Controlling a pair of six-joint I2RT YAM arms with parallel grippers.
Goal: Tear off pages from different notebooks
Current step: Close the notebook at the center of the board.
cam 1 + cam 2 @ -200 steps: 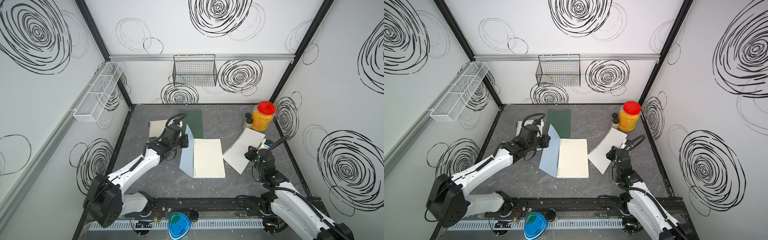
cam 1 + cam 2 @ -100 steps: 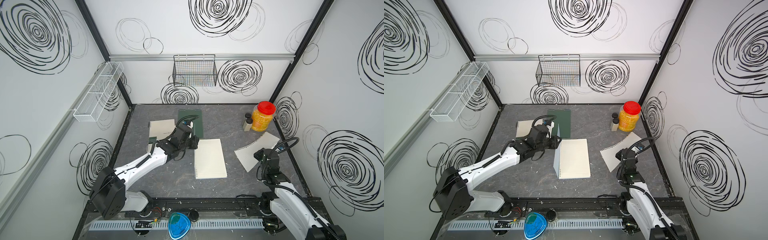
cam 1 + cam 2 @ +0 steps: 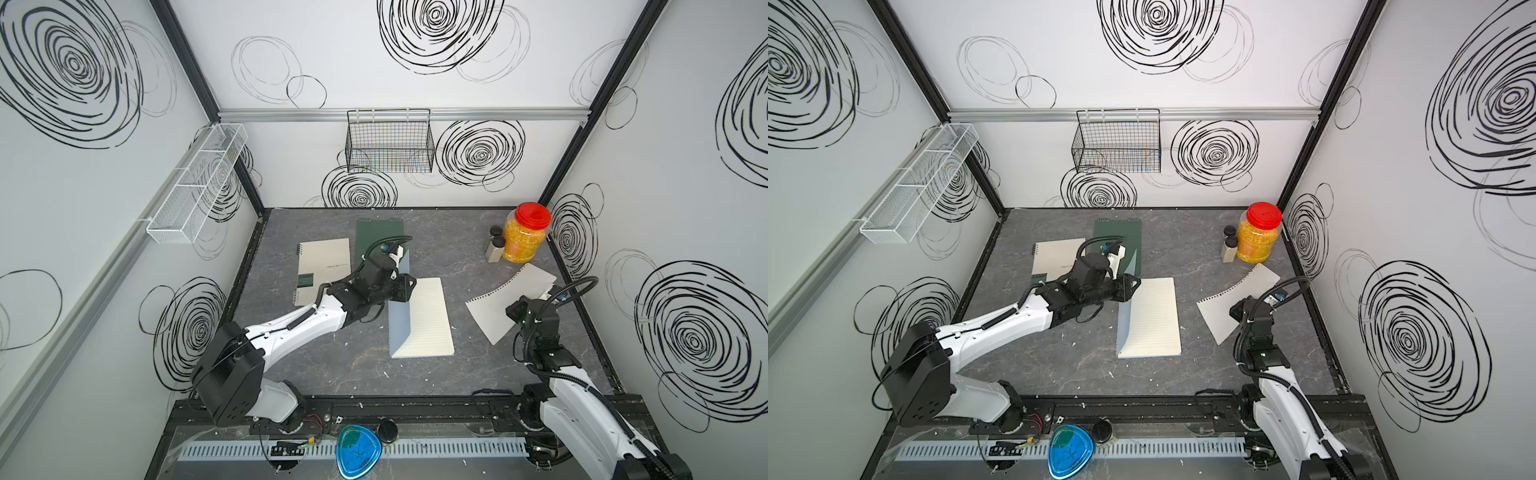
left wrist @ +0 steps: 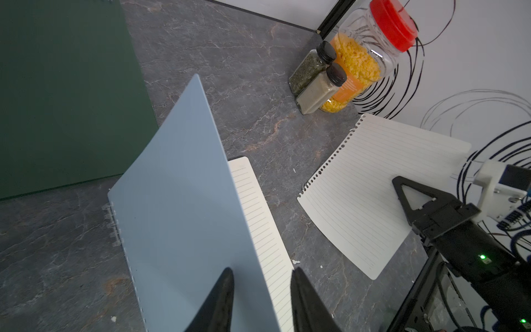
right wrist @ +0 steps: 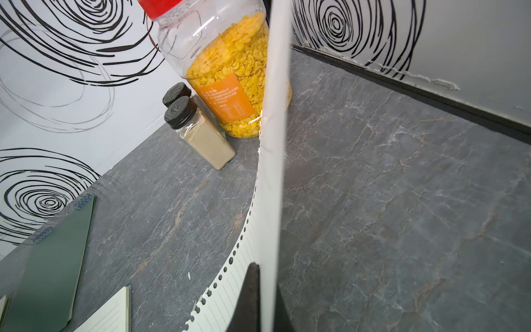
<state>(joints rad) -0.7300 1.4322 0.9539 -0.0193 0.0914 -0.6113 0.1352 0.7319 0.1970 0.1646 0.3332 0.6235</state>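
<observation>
The grey marbled desk point(image 3: 457, 249) carries the light blue notebook point(image 3: 424, 324) at centre, its cover point(image 4: 178, 186) standing up between the spread jaws of the left end effector point(image 4: 261, 284). At 3 o'clock the right end effector point(image 3: 515, 311) pinches a torn page point(image 3: 528, 282). Best lay it flat, clear of the jar point(image 3: 524, 237) at 1 o'clock, before letting go.

Three notebooks point(image 3: 324, 266) point(image 3: 379, 235) point(image 3: 428, 320), one page point(image 3: 505, 297), three jars point(image 3: 524, 243) point(image 3: 494, 251) point(image 3: 495, 230)
</observation>
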